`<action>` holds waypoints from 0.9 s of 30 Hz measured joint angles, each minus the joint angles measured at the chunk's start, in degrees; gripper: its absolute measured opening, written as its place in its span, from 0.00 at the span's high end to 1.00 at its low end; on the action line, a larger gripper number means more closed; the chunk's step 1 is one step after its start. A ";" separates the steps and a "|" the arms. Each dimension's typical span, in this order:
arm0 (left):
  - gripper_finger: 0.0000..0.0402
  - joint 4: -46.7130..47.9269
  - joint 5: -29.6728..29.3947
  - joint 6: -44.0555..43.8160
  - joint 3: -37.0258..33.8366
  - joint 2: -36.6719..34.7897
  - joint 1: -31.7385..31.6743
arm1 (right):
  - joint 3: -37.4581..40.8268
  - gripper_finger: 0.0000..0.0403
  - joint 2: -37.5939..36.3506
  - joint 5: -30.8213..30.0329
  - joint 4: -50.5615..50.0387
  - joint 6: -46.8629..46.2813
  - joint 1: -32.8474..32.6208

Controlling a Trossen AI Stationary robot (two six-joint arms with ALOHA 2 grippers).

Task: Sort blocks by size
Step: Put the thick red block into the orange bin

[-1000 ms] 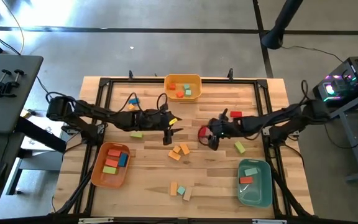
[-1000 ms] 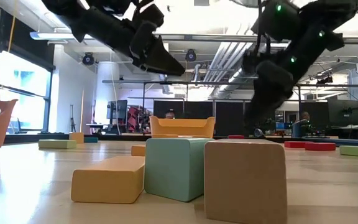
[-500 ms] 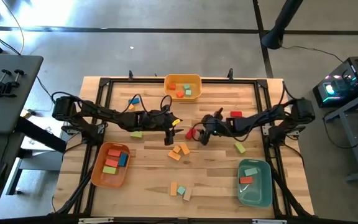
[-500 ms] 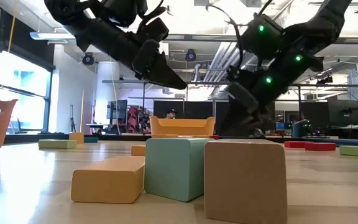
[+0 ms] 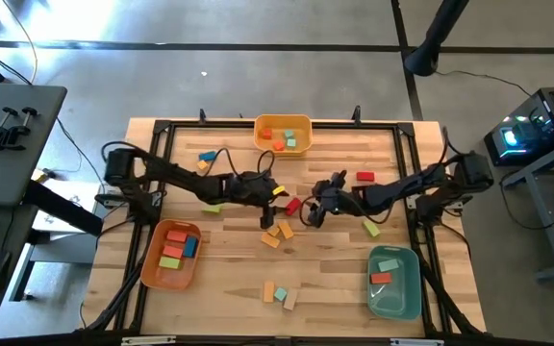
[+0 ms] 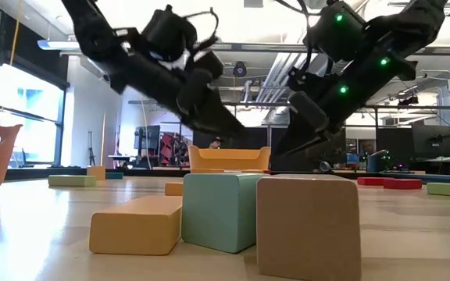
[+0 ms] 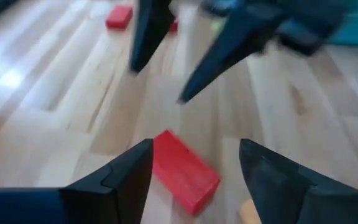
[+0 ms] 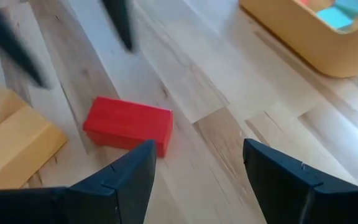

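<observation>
Red block [image 5: 292, 206] now lies free; wrist views show bare wood around it.

Bright, even overhead light; both wrist views motion-blurred.

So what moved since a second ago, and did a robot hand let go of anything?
The red block slid toward the table's middle with the right gripper, which now hangs open beside it; it lies free on the wood. The left gripper moved toward it too, also open. The yellow bin, orange bin, teal bin and the other blocks stayed put.
</observation>
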State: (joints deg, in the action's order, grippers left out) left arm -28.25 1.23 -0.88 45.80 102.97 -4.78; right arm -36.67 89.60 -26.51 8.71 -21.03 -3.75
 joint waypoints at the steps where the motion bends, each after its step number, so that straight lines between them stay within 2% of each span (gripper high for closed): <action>1: 0.42 -0.02 0.00 -0.29 0.39 1.02 -0.30 | 0.00 0.41 0.00 -1.31 0.00 -0.07 -0.80; 8: 0.31 0.81 0.12 -0.51 6.98 7.22 -0.56 | 0.00 0.41 -0.02 -5.31 -0.84 -0.80 -4.40; 10: 0.30 4.58 0.19 -0.38 9.89 8.55 -0.52 | 0.00 0.41 -0.02 -5.45 -1.22 -1.25 -4.55; 13: 0.30 15.22 -0.32 -0.07 14.74 10.01 -0.46 | 0.00 0.41 -0.02 -5.46 -1.62 -1.70 -4.57; 17: 0.31 25.59 -1.81 -0.84 19.62 11.77 -0.46 | 0.00 0.41 -0.03 -5.44 -2.15 -2.50 -4.68; 23: 0.35 32.28 1.01 -0.98 21.65 13.11 -0.75 | 0.00 0.41 -2.24 -5.23 -2.38 -2.50 -6.72; 27: 0.44 32.83 1.18 -0.94 21.93 13.00 -1.74 | 0.00 0.41 -5.18 -8.39 -3.10 -2.06 -8.87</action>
State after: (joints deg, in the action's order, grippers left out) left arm 4.58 2.41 -1.83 67.72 115.96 -6.52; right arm -36.67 84.42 -34.89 5.61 -23.09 -12.62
